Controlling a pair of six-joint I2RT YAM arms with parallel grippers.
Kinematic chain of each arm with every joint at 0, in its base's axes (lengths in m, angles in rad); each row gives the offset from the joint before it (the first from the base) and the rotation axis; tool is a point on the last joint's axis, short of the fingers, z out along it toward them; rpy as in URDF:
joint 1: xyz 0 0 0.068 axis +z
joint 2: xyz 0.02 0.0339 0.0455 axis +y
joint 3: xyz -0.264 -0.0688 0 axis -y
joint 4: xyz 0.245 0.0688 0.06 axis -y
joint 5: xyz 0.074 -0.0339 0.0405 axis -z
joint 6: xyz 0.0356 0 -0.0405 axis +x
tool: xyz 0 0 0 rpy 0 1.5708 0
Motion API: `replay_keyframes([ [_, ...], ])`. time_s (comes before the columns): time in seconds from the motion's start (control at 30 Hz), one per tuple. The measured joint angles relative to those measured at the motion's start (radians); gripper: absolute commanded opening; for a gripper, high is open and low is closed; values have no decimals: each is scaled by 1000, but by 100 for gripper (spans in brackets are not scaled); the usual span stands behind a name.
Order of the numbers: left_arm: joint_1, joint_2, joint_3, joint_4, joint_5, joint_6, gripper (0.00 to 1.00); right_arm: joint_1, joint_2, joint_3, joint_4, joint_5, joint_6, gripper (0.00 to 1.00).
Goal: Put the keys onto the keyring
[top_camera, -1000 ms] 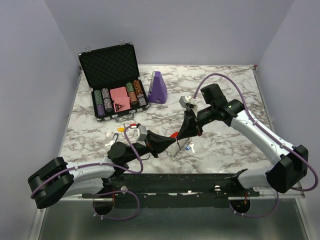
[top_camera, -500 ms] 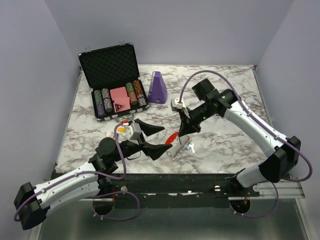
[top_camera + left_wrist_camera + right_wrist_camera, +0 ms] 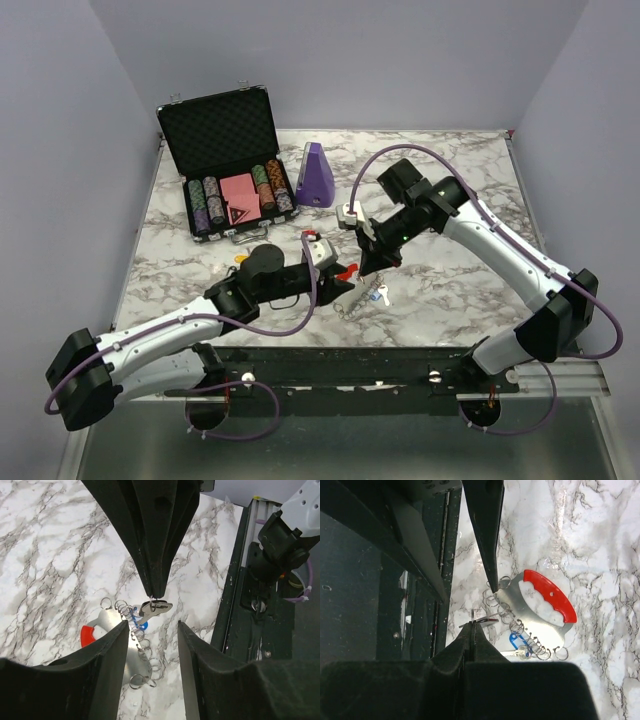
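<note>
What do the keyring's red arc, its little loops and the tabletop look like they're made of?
Red arc: matte, even colour, probably plastic. Loops: thin bright wire with glints, likely steel. Tabletop: white with grey veins, marble look; real stone or printed laminate, cannot tell.

Keyring (image 3: 547, 596) of red plastic and shiny metal, silvery key (image 3: 159, 607), matt black right pincer (image 3: 472, 626)
</note>
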Motion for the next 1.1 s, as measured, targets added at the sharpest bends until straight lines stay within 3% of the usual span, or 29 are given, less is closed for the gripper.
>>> replay_keyframes([
  [0.6, 0, 39, -28, 138, 34, 22, 39, 0, 1, 1, -9, -16, 0, 1],
  [1.1, 0, 54, -31, 170, 42, 17, 17, 0, 3, 8, -13, -48, -1, 1],
])
